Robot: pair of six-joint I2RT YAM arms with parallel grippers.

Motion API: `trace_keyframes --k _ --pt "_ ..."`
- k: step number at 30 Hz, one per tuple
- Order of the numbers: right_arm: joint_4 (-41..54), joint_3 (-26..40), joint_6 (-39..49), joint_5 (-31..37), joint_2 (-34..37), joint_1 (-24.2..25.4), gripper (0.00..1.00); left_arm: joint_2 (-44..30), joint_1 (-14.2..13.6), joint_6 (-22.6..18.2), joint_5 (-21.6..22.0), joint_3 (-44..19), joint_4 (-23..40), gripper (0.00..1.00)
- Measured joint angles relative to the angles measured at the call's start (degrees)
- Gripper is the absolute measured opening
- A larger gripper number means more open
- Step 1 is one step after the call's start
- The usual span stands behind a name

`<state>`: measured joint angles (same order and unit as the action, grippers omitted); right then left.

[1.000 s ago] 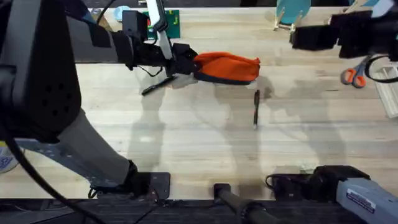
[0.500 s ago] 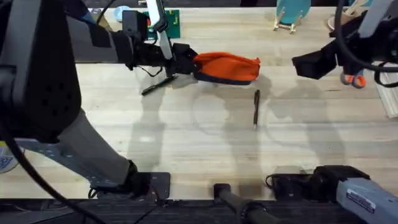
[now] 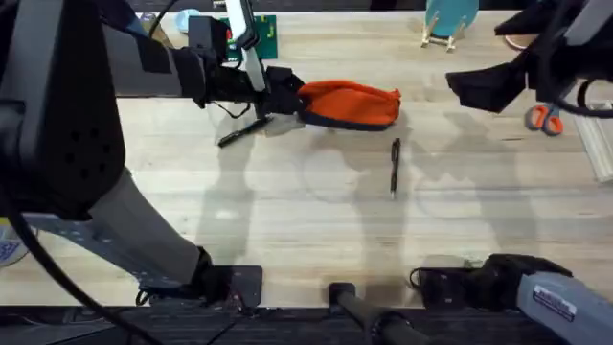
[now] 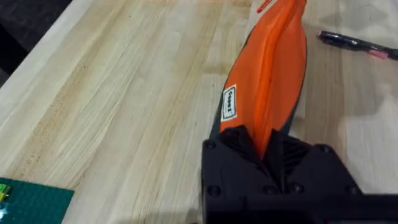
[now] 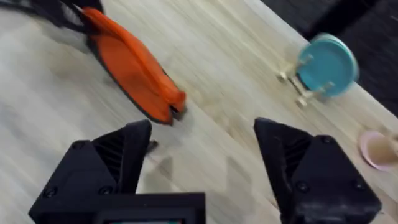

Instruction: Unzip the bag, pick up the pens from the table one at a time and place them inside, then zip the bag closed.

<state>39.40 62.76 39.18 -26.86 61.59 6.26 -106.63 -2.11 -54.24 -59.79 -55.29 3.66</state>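
The orange bag [image 3: 350, 103] lies at the far middle of the table [image 3: 287, 211]. My left gripper [image 3: 287, 99] is shut on the bag's left end; in the left wrist view its black fingers [image 4: 239, 146] pinch the fabric of the bag [image 4: 270, 74]. One black pen [image 3: 394, 168] lies just in front of the bag's right end and also shows as a pen [image 4: 351, 42] in the left wrist view. A second pen [image 3: 244, 129] lies slanted under the left gripper. My right gripper [image 3: 469, 88] hovers right of the bag, open and holding nothing [image 5: 202, 155], with the bag [image 5: 130, 68] ahead of it.
Orange-handled scissors [image 3: 546, 117] lie at the far right beside a white tray [image 3: 599, 144]. A blue disc on a small stand [image 3: 448, 19] and a green mat [image 3: 263, 34] sit along the back edge. The table's near half offers free room.
The right arm has swung and tilted over the far right of the table, its gripper now pointing toward the bag. The left gripper, bag and pens have not moved.
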Motion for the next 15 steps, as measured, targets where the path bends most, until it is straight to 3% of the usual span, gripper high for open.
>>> trace_keyframes --k 9,15 --pt "-0.35 0.0 1.86 -23.41 7.42 13.31 0.995 0.0 0.0 0.0 0.0 0.0 0.02 0.041" --pt "0.62 0.06 6.71 -34.05 13.0 16.43 0.995 0.0 0.0 -0.01 0.0 0.0 0.0 0.041"
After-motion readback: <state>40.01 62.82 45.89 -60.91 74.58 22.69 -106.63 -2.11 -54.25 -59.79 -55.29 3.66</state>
